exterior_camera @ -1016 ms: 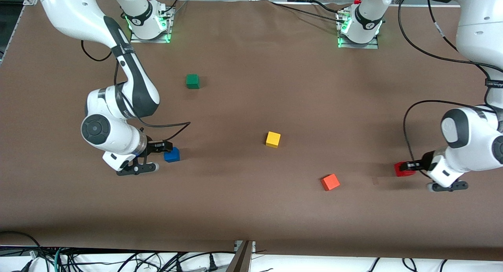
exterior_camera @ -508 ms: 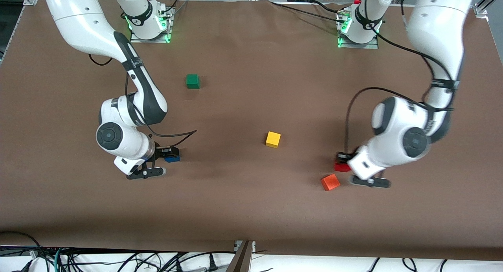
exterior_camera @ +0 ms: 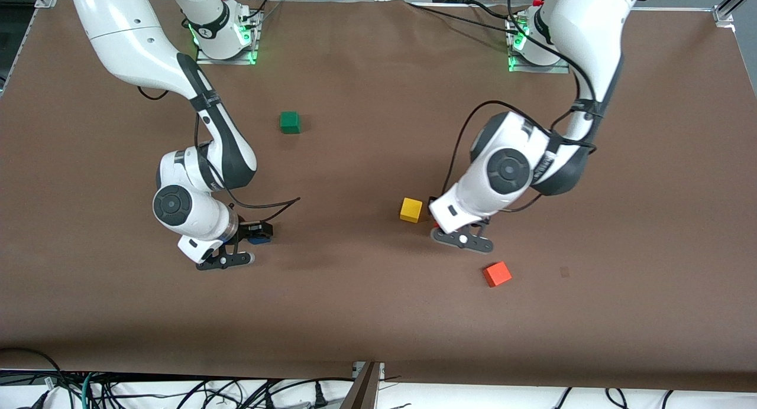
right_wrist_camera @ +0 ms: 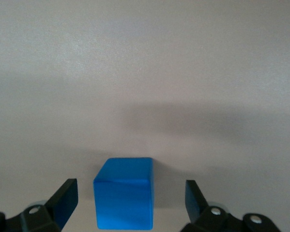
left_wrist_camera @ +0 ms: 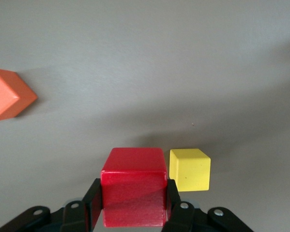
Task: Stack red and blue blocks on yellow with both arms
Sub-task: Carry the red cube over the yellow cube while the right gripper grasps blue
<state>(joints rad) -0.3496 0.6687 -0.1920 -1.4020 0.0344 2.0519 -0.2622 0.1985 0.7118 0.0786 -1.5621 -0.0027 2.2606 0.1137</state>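
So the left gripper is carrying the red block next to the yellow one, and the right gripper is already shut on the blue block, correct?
Not quite. The left gripper is shut on the red block beside the yellow block, but the right gripper is open: the right wrist view shows gaps between its fingers and the blue block.

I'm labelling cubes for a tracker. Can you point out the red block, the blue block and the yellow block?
red block [left_wrist_camera: 133, 193], left wrist view, front face between the fingers.
blue block [right_wrist_camera: 123, 199], right wrist view, front face.
yellow block [exterior_camera: 411, 209], front view, top face.
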